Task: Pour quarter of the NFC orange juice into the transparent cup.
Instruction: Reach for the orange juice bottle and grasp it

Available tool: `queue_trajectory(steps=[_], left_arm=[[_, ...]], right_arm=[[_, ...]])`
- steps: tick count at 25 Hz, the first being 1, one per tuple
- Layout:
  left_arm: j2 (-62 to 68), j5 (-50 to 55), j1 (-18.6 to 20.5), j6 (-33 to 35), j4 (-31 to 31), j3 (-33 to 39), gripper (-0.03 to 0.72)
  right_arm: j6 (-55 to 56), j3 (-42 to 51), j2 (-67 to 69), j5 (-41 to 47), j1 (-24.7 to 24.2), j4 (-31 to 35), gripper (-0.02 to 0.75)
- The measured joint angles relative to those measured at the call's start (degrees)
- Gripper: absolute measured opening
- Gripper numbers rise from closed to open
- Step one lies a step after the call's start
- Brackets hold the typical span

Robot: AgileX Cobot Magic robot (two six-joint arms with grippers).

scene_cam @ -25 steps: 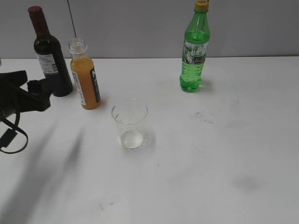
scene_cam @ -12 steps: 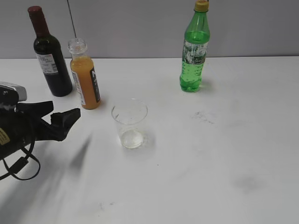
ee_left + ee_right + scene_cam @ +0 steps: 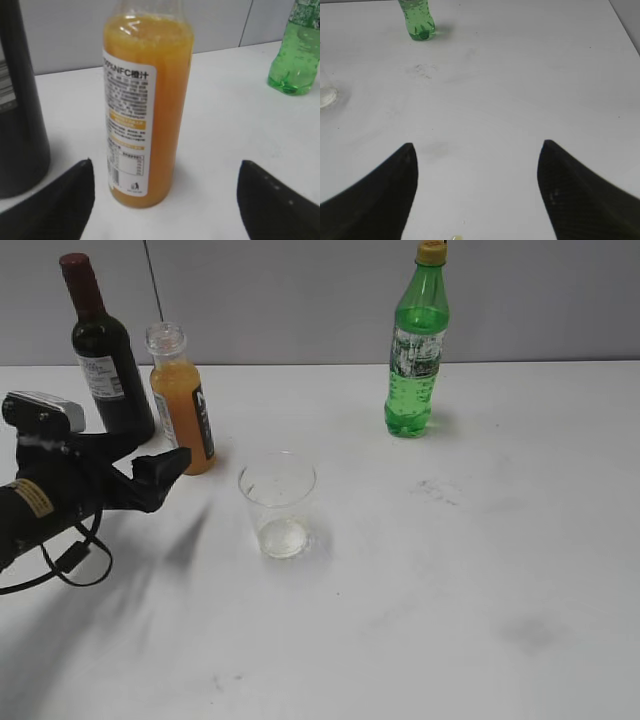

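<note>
The NFC orange juice bottle [image 3: 182, 400] stands upright and uncapped on the white counter [image 3: 450, 570], at the back left, just beside the dark wine bottle [image 3: 105, 355] and apart from the transparent cup [image 3: 278, 504], which sits nearer the middle and in front of it to the right. The left hand [image 3: 150, 472] is by far the nearer one: it hangs low over the counter with its fingers spread wide and empty, their tips pointing at the lower part of the bottle, which lies straight ahead with its long axis vertical, square across the line of approach. In the left wrist view the bottle [image 3: 145, 105] sits between the two finger tips but beyond them, not yet touched. The right hand [image 3: 477, 195] is also wide and empty, over bare counter well away; it does not show in the exterior view. The left wrist view cuts off the bottle's neck, and the cup's rim is faint against the counter
</note>
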Motion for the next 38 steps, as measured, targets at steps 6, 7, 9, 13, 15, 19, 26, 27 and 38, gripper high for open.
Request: queue_trajectory(steps=[6,7,9,13,15,19,26,27,38], left_arm=[[4.46,0.0,0.0,-0.25,0.35,-5.87,0.688],[5.12,0.0,0.0,-0.41,0.48,-6.61,0.688],[6.2,0.0,0.0,-1.22,0.72,-8.39,0.688],[7.97,0.08,0.0,-3.86,1.06,-12.05,0.688],[8.83,0.62,0.0,-4.61,1.92,-13.96,0.688],[10.05,2.34,0.0,-5.18,2.8,-17.75,0.688],[12.29,4.96,0.0,-5.87,4.36,-21.9,0.684],[12.79,5.04,0.0,-6.17,4.66,-22.3,0.681],[13.5,5.22,-0.13,-7.06,6.19,-22.9,0.468]], right_arm=[[0.0,0.0,0.0,0.0,0.0,0.0,0.572],[0.0,0.0,0.0,0.0,0.0,0.0,0.572],[0.0,0.0,0.0,0.0,0.0,0.0,0.572],[0.0,0.0,0.0,0.0,0.0,0.0,0.572],[0.0,0.0,0.0,0.0,0.0,0.0,0.572],[0.0,0.0,0.0,0.0,0.0,0.0,0.572],[0.0,0.0,0.0,0.0,0.0,0.0,0.572],[0.0,0.0,0.0,0.0,0.0,0.0,0.572],[0.05,0.0,0.0,0.0,0.0,0.0,0.572]])
